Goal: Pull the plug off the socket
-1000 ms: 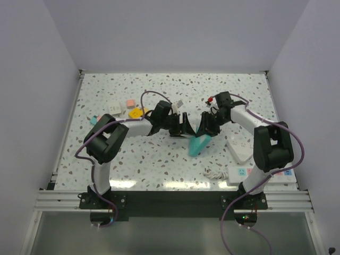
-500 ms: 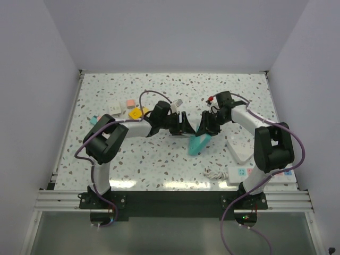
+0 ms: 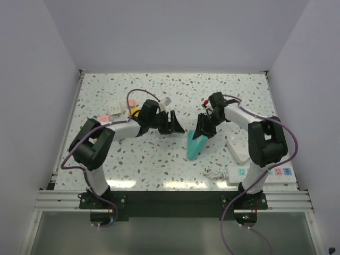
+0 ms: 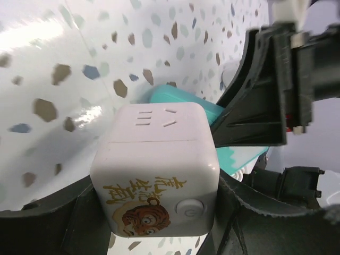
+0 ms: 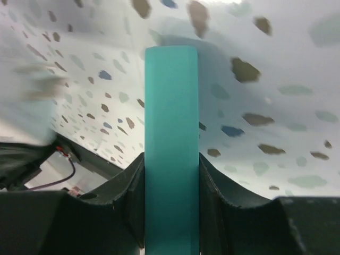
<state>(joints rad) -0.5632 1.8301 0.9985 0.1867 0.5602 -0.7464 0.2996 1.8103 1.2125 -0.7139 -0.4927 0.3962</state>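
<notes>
Top external view: two white and black robot arms reach inward from the near edge of a table and meet near its middle. There is one left gripper (image 3: 175,126) and one right gripper (image 3: 203,131), facing each other with a small gap between them. The left gripper is clamped on one white cube plug (image 4: 156,170); the left wrist view shows a cartoon tiger and a round button on its near face and slot marks on its top. The right gripper is closed around one teal socket strip (image 3: 193,147), and in the right wrist view its fingers (image 5: 228,196) press against both long sides of the strip. The plug sits just beside the upper end of the strip, not seated in it. To the right lie two white power strips, one plain (image 3: 237,147) and one with coloured socket faces (image 3: 263,172) nearer the front edge. One thin white cable (image 3: 212,172) lies coiled between the teal strip and the front strip. To the left, behind the left arm, are small blocks: one white (image 3: 114,108), two pink (image 3: 130,103) and one yellow (image 3: 136,112) partly hidden by the arm. Whether more lie under the arm cannot be told. The table (image 3: 159,159) is glossy white with grey, brown and blue speckles. Plain pale walls (image 3: 170,32) enclose it on three sides, and a metal rail (image 3: 175,201) runs along the front.
</notes>
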